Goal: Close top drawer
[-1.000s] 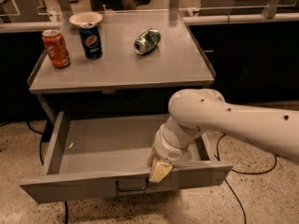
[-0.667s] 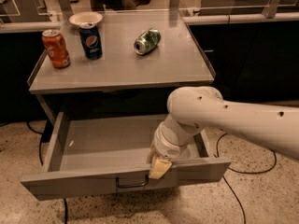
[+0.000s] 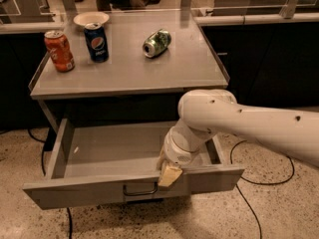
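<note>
The top drawer [image 3: 99,156] is a wide, shallow grey metal drawer, pulled far out from under the grey table. Its inside shows nothing in it. A small dark wire handle [image 3: 140,189] sits at the middle of its front. My gripper [image 3: 168,173] hangs from the white arm [image 3: 239,126] that reaches in from the right. Its yellowish tip rests on the top edge of the drawer front, just right of the handle.
On the table top [image 3: 129,66] stand an orange can [image 3: 59,51], a blue Pepsi can [image 3: 96,42] and a white bowl [image 3: 90,19]; a green can [image 3: 156,43] lies on its side. Dark cabinets stand to the right. Black cables [image 3: 249,183] lie on the speckled floor.
The drawer front and my gripper on it sit slightly farther back toward the table than a second ago. The cans have not moved.
</note>
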Controlling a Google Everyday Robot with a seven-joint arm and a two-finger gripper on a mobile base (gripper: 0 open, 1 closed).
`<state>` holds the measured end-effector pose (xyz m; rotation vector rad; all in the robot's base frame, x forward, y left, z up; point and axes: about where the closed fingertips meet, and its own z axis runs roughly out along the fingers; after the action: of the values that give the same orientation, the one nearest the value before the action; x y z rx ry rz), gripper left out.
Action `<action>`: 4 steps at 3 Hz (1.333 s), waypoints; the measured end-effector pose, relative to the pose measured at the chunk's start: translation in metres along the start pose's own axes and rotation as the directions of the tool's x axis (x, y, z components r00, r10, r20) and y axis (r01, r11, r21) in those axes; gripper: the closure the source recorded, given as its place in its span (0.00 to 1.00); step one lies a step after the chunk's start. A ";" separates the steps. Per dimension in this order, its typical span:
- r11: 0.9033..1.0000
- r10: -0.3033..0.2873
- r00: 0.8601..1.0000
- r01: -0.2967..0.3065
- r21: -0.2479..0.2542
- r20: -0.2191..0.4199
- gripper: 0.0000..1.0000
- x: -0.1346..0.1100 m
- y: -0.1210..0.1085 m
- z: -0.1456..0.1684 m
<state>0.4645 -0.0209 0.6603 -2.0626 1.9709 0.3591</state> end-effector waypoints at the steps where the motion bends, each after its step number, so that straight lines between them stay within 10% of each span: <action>1: 1.000 0.002 1.000 -0.002 0.009 -0.001 1.00 0.000 -0.015 -0.001; 4: 1.000 -0.007 1.000 0.007 0.017 0.011 1.00 -0.002 -0.022 0.000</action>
<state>0.4865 -0.0180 0.6616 -2.0523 1.9536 0.3509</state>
